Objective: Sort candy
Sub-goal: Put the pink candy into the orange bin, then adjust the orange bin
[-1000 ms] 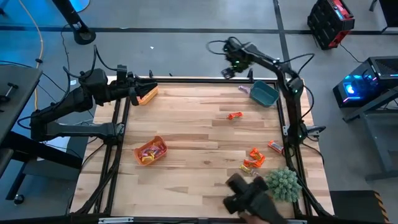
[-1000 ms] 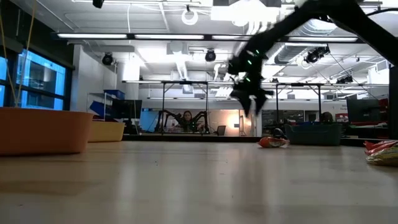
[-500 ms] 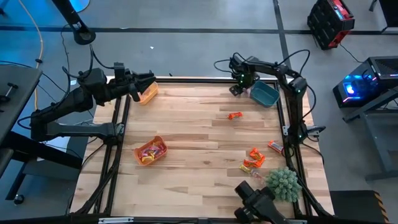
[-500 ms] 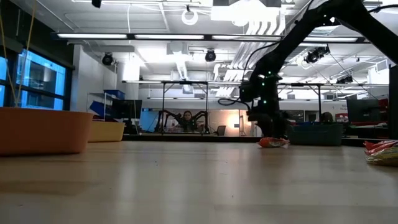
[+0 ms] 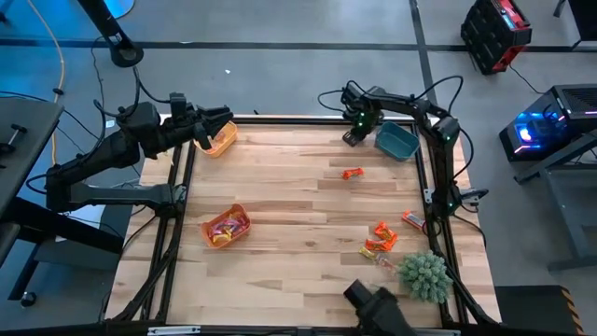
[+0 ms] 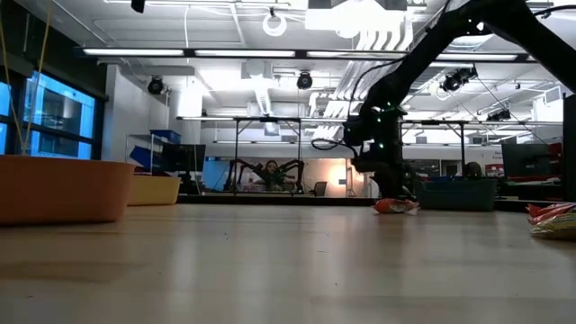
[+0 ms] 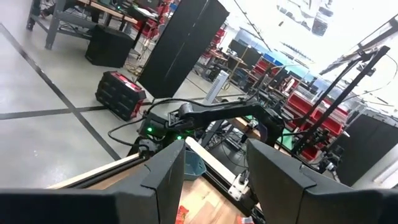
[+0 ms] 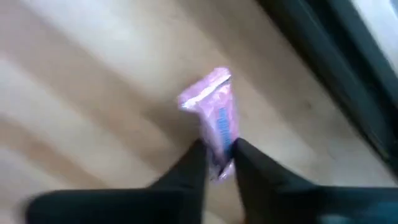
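Right pincer grips pink candy, pointing lengthwise straight out.

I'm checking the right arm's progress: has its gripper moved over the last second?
Yes. The right gripper came down from beyond the table's far edge to the tabletop beside the teal tray, shut on a pink candy.

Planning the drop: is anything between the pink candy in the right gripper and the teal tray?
Nothing visible. The right gripper holds the pink candy low over bare wood, and the teal tray sits just beside it.
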